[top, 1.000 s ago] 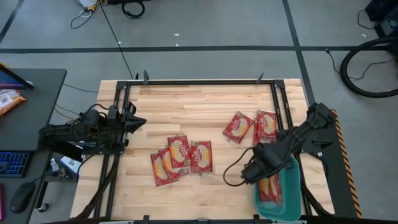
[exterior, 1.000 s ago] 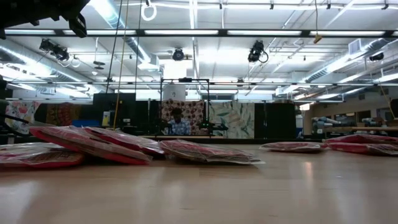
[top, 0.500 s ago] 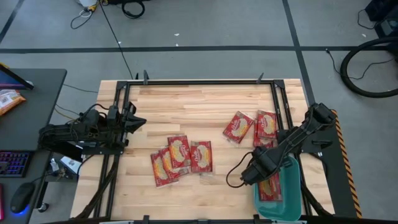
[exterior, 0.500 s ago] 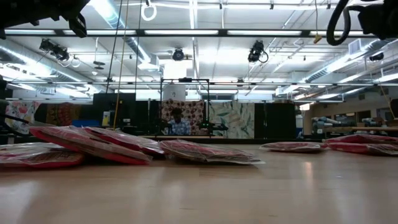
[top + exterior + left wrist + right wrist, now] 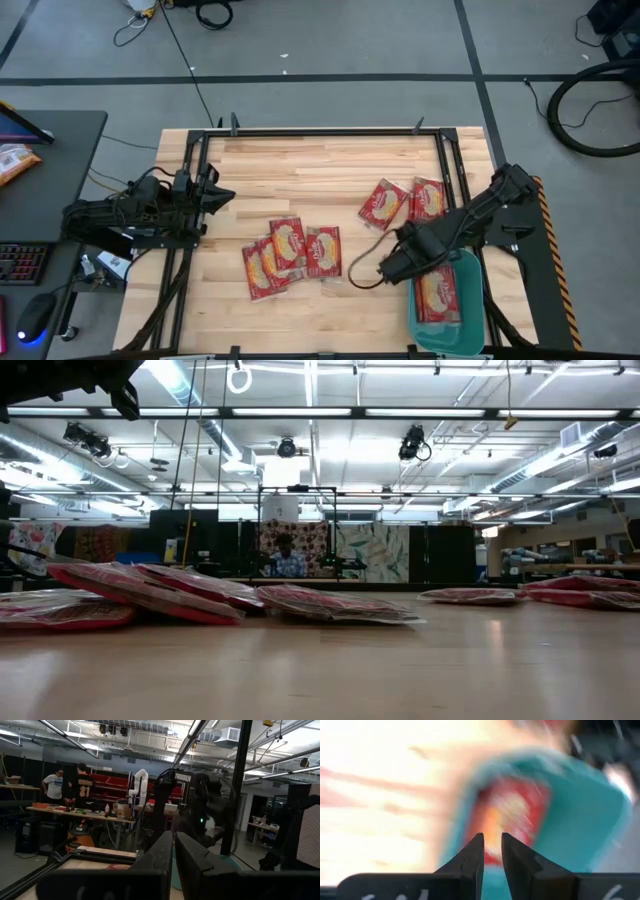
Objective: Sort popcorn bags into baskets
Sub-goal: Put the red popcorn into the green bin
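Four red popcorn bags lie overlapped at the table's middle near side, and three more lie partly overlapped farther right. The teal basket stands at the near right corner with two popcorn bags overlapped inside it. My right gripper hangs over the basket near its left rim, pointing down and a little open, with nothing between its fingers. My left gripper waits at the table's left edge, shut. The low view shows the bags but neither gripper.
A black metal frame runs around the table top. A loose black cable loops beside my right gripper. Bare wood lies at the far side and between the bag groups. A dark side desk stands left of the table.
My right gripper has swung toward the table's left, its fingers still over the basket. The popcorn bags in the basket now show uncovered. My left arm has kept still.
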Controlling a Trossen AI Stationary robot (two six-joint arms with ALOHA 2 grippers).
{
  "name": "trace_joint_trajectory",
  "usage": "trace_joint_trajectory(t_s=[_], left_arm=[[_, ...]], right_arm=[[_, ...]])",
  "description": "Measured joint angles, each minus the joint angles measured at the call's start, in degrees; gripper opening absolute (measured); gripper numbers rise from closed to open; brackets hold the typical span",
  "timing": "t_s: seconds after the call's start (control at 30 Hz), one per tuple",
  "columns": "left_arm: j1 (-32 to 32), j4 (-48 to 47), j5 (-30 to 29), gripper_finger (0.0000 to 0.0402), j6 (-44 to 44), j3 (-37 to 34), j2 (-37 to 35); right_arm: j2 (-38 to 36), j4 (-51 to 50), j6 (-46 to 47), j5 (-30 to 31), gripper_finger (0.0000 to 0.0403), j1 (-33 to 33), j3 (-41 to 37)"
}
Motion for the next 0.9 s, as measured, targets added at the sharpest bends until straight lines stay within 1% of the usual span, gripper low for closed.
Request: trace_joint_trajectory(t_s=[0.13,0.23,0.33,0.4,0.53,0.7,0.77,0.83,0.9], left_arm=[[0.0,0.0,0.0,0.0027,0.0,0.0,0.0],[0.0,0.0,0.0,0.0027,0.0,0.0,0.0],[0.0,0.0,0.0,0.0027,0.0,0.0,0.0],[0.0,0.0,0.0,0.0027,0.0,0.0,0.0],[0.0,0.0,0.0,0.0027,0.0,0.0,0.0],[0.0,0.0,0.0,0.0027,0.0,0.0,0.0],[0.0,0.0,0.0,0.0027,0.0,0.0,0.0],[0.0,0.0,0.0,0.0027,0.0,0.0,0.0],[0.0,0.0,0.0,0.0027,0.0,0.0,0.0]], right_arm=[[-0.1,-0.2,-0.4,14.0,0.0071,-1.5,4.1],[-0.1,0.9,-3.9,24.2,0.0071,-2.3,4.9],[-0.1,5.8,-9.3,33.1,0.0071,-3.4,3.7],[-0.1,11.3,-14.5,37.1,0.0071,-4.6,2.4],[-0.1,25.0,-26.5,37.5,0.0071,-8.2,-0.6],[0.0,47.2,-43.2,37.0,0.0071,-11.5,-5.2],[0.0,54.1,-48.4,37.0,0.0071,-12.3,-6.6],[1.1,59.1,-51.7,37.0,0.0071,-13.0,-6.8],[2.8,61.0,-53.9,36.7,0.0069,-13.4,-6.9]])
